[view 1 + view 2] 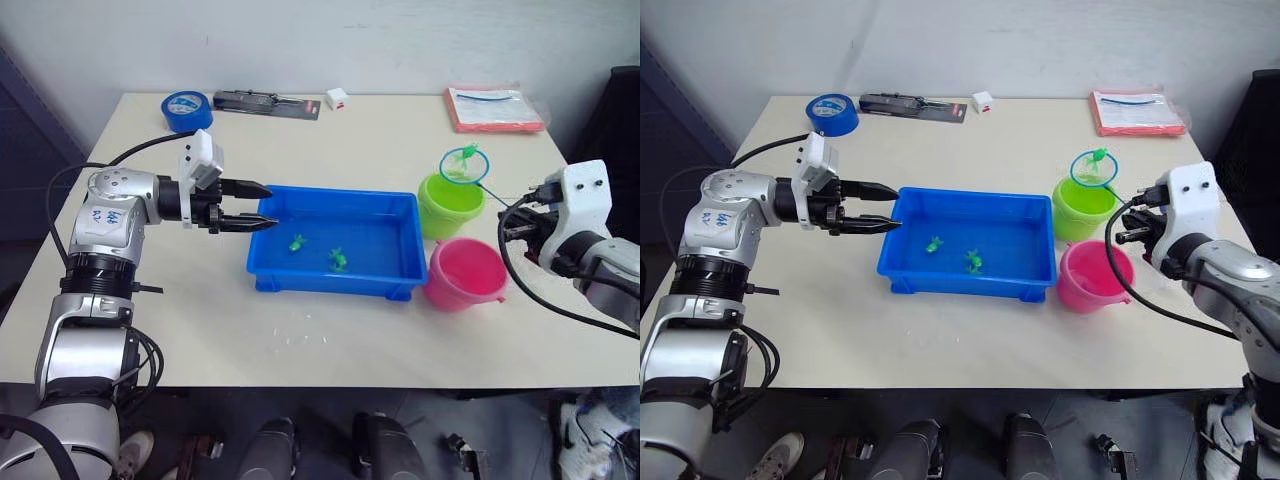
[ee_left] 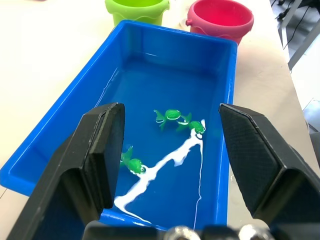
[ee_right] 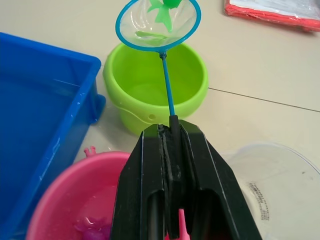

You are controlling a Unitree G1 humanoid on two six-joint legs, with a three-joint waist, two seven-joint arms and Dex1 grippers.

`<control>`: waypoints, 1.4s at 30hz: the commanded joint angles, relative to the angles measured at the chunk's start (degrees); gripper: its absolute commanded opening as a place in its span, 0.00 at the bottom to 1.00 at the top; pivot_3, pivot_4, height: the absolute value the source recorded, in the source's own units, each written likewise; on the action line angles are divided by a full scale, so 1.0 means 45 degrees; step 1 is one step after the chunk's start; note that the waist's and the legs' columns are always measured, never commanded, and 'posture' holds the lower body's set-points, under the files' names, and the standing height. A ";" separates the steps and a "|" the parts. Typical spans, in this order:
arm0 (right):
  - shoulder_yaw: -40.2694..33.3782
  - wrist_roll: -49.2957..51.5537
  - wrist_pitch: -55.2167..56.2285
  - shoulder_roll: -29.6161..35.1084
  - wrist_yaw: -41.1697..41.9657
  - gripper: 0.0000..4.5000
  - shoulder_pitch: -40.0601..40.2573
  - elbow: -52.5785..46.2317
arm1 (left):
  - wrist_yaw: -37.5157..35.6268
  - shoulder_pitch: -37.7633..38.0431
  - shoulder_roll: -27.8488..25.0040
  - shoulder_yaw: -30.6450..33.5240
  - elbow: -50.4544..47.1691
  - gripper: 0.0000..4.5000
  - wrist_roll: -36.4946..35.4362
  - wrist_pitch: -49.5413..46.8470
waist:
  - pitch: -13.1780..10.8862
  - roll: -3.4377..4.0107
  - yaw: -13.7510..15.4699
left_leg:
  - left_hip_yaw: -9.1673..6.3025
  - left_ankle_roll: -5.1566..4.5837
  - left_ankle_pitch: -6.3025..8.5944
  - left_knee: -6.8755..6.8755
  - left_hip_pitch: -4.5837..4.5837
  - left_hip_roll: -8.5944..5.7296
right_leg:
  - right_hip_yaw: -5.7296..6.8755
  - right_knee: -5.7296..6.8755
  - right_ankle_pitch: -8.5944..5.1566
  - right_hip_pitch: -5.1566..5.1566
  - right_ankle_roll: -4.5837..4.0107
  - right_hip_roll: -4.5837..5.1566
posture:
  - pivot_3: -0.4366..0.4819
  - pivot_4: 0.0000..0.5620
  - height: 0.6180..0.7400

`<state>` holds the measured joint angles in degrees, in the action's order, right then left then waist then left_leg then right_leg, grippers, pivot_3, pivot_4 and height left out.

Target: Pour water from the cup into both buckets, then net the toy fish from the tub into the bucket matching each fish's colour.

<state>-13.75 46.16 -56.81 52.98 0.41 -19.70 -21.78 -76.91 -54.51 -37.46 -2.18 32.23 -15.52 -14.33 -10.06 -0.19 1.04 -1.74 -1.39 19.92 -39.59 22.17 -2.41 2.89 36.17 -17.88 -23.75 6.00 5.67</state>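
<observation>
From the head camera, the tub (image 1: 340, 240) sits mid-frame with green fish (image 1: 337, 259) inside; the left gripper (image 1: 262, 206) hangs open at its left rim.

Left wrist: three fish float in shallow water.

Right wrist: the right gripper (image 3: 171, 131) is clamped on the net (image 3: 158, 23) stick, its hoop over the green bucket (image 3: 156, 86) holding a fish. The pink bucket (image 3: 82, 200) is lower left. The net looks light and whippy, so I'd grip low on the stick.
</observation>
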 commanded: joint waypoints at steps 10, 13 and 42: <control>0.1489 -0.6035 0.2730 0.1688 0.1694 0.18 0.1134 -0.0199 | 0.0030 0.0000 -0.0197 0.0248 -0.0454 0.73 -0.0074 -0.0044 | 0.0000 0.0000 0.0026 | 0.0006 -0.0001 0.0000 -0.0011 0.0000 -0.0008 | -0.0010 0.0019 0.0000 -0.0005 0.0000 -0.0011 | 0.48 0.27 0.98; 0.1817 -0.7051 0.3073 0.1773 0.2098 0.18 0.1219 -0.0162 | 0.0038 -0.0011 -0.0199 0.0243 -0.0455 0.73 -0.0073 -0.0057 | 0.0000 0.0000 0.0024 | 0.0006 0.0000 0.0000 -0.0017 -0.0001 -0.0008 | -0.0008 0.0028 0.0000 -0.0007 0.0000 -0.0013 | 0.48 0.27 0.98; 0.1544 -0.6668 0.3456 0.1576 0.9000 0.18 -0.1638 -0.0191 | -0.0238 0.1367 -0.1443 0.0558 -0.1978 0.73 -0.0307 -0.1221 | -0.0002 0.0004 -0.0035 | 0.0006 0.0001 0.0001 -0.0043 0.0001 -0.0010 | -0.0013 0.0070 0.0000 -0.0022 0.0000 -0.0013 | 0.48 0.27 0.98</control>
<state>-6.35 13.26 -40.07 57.97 35.89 -25.29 -20.85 -77.54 -48.55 -42.89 -1.04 25.30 -16.02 -19.89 -10.07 -0.18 0.88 -1.71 -1.39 19.93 -39.79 22.17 -2.46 2.83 36.49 -17.88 -23.84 6.00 5.63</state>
